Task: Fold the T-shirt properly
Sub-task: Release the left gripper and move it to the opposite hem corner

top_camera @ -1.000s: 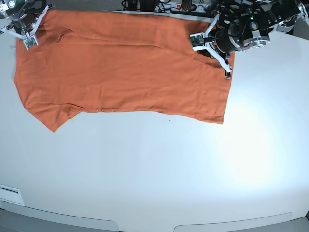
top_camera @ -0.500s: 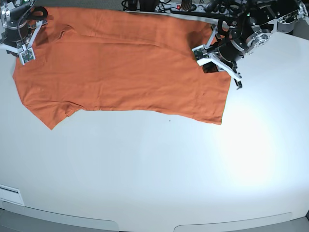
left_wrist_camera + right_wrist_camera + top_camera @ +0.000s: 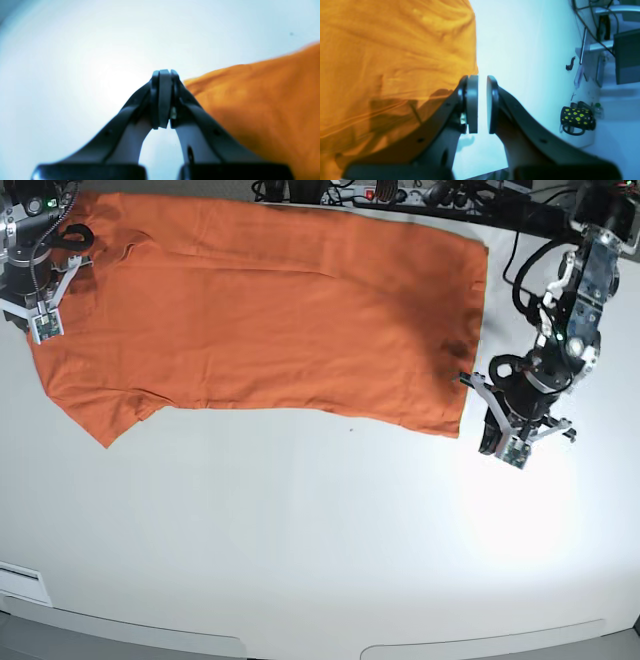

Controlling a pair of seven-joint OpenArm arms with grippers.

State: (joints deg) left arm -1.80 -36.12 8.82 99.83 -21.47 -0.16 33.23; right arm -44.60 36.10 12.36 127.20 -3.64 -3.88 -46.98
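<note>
T-shirt (image 3: 260,310) lies flat across the far half of the white table (image 3: 320,540); neither gripper holds it.

The left gripper (image 3: 163,100), pads pressed fully together with nothing between them, sits over bare table just off the shirt's hem corner. The right gripper (image 3: 482,105) stands slightly parted, empty, at the shirt's opposite edge; whether one pad touches the cloth is unclear from the wrist view. A spotted mug (image 3: 577,117) stands beyond the table edge.
</note>
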